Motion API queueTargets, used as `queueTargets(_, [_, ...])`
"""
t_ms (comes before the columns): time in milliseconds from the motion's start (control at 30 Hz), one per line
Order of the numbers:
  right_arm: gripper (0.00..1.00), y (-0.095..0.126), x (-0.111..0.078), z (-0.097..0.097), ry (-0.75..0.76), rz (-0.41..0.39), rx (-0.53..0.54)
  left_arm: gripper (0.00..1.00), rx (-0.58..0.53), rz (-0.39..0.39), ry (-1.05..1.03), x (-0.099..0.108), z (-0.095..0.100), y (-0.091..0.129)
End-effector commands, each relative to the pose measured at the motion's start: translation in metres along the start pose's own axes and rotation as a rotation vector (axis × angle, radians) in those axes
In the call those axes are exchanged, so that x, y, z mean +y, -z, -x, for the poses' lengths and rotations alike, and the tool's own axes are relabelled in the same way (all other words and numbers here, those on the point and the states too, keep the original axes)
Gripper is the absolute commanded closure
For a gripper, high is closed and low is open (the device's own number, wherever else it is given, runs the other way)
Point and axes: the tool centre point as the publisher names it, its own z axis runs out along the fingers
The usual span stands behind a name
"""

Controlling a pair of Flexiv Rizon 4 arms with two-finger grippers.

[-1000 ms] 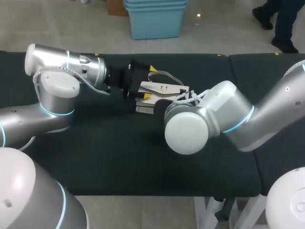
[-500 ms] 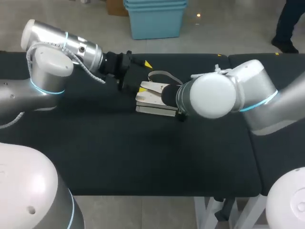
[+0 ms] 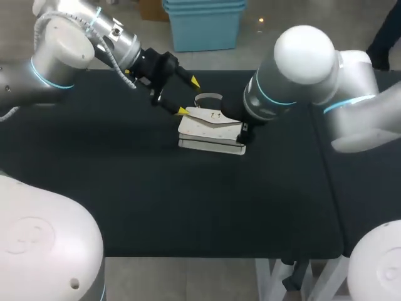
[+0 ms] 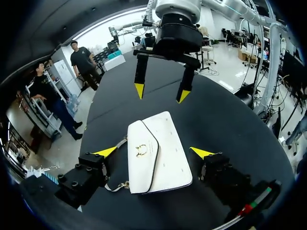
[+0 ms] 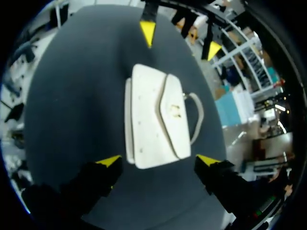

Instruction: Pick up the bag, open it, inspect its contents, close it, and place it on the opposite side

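A small white bag (image 3: 210,132) lies flat on the black table (image 3: 125,188), flap shut over a small metal clasp (image 4: 141,150), with its thin strap (image 5: 197,115) looping out from one side of the bag. The left claw (image 3: 188,96) hangs just above one end of the bag, fingers spread wide and touching nothing. The right claw (image 5: 158,160) hangs over the other end of the bag, also spread and empty, facing the left one across it. The bag looks light, with a fairly stiff, boxy body and a smooth skin that may slip under the fingers. The surest hold is probably across its two long sides. The flap should lift by its edge beside the clasp, while the strap looks too limp to steady the bag.
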Motion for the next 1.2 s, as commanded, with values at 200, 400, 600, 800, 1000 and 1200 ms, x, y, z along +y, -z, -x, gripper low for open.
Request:
queueTargets(200, [0.00,0.002,-0.002,0.003,0.002,0.002,0.048,0.00,0.026,-0.005,0.000,0.002,0.004,0.000])
queueTargets(400, [0.00,0.001,0.002,0.016,-0.108,-0.037,0.074,0.00,0.013,-0.038,0.193,-0.007,0.012,-0.007])
queueTargets(600, [0.00,0.007,-0.005,0.037,-0.392,-0.168,0.266,0.00,-0.140,0.019,0.853,-0.021,0.030,0.019])
queueTargets(800, [0.00,0.012,-0.009,0.053,-0.723,-0.276,0.463,0.00,-0.151,0.061,1.275,-0.017,0.028,0.028])
queueTargets(1000, [0.00,0.014,-0.021,0.056,-1.039,-0.261,0.554,0.00,-0.213,-0.027,1.492,-0.012,0.014,0.029])
queueTargets(1200, [0.00,0.016,-0.030,0.042,-1.281,-0.208,0.577,0.00,-0.254,-0.128,1.652,-0.003,-0.002,0.015])
